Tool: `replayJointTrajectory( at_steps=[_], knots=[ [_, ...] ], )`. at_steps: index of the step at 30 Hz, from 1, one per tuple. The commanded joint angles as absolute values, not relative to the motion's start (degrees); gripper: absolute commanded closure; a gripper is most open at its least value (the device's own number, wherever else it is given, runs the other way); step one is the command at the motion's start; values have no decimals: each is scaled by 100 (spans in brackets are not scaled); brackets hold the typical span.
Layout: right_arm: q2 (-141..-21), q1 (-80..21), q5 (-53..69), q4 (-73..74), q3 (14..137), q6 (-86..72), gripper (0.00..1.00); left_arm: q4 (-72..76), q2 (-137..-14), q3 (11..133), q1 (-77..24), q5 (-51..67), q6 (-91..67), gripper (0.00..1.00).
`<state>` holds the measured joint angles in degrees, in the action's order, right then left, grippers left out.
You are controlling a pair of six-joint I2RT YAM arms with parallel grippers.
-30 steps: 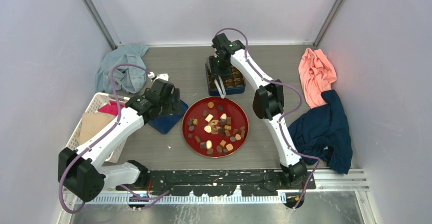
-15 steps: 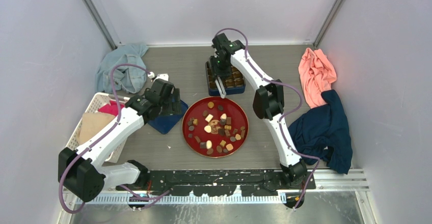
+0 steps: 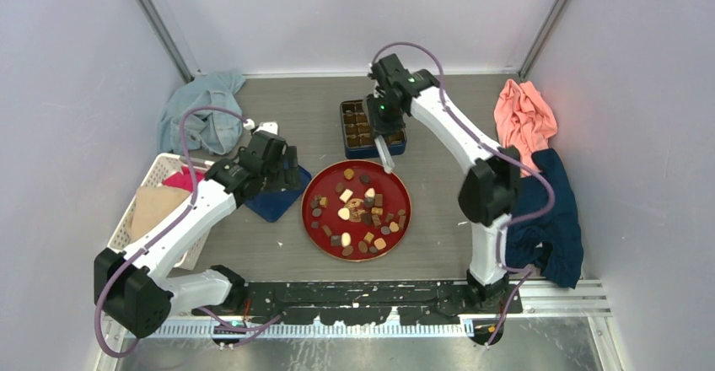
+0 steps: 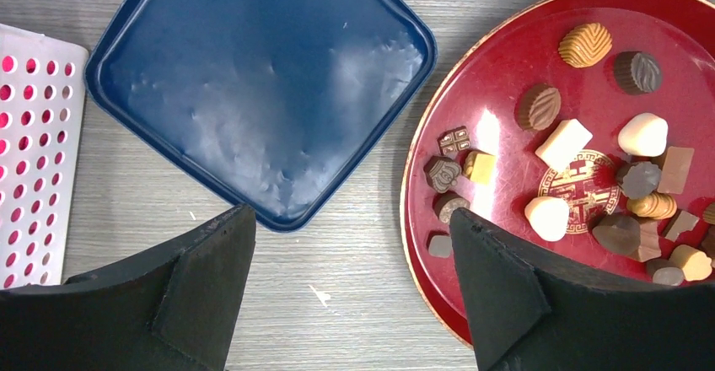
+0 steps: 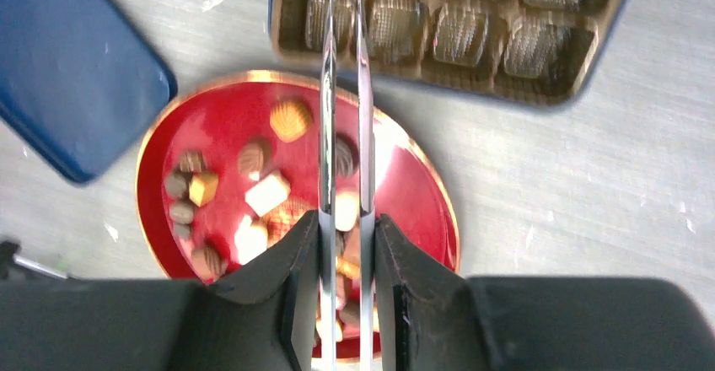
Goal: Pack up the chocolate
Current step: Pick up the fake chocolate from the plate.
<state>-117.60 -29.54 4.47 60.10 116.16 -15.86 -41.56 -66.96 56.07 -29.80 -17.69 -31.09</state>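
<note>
**Surface and room.** The gray wood-grain table stood between pale walls. A light blue cloth lay at the upper left. A salmon cloth and a navy cloth lay at the right. A white basket sat at the left edge, with a blue lid between it and the red plate at the centre. A compartment box sat just above the plate.

**Chocolate and claws.** The chocolate lay loose all over the red plate. The right claw was clamped on metal tongs, whose two blades stood a narrow gap apart. In the top view the tongs pointed down-frame, and their tip hung at the plate's upper right rim, between box and plate. Whether the tip gripped a piece could not be determined. The left claw stood wide apart and empty over bare table between lid and plate. The chocolate lay to its right in the left wrist view.

**Arm pose.** The right arm rose from the lower right, bent at an elbow right of the plate, and reached to the upper centre with its wrist over the box's right part. The left arm ran diagonally from the lower left toward the lid.
</note>
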Motion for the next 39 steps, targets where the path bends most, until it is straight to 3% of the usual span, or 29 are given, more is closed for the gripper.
replayJointTrajectory(
  at_steps=[1, 5, 13, 39],
  knots=[
    [-10186, -3161, 212, 5747, 10103, -1760, 80, -3972, -6487, 5568, -2944, -1705, -3136, 14],
    [-9169, -3513, 116, 5781, 8637, -2124, 78, -3847, -6515, 5554, -2944, -1592, -3118, 14],
    [-8588, -4254, 76, 5904, 7573, -2697, 67, -3745, -6666, 5591, -2944, -1445, -3095, 15],
    [-9039, -4298, 149, 5778, 6867, -2686, 55, -3767, -6555, 5378, -2940, -1495, -3149, 15]
  ],
)
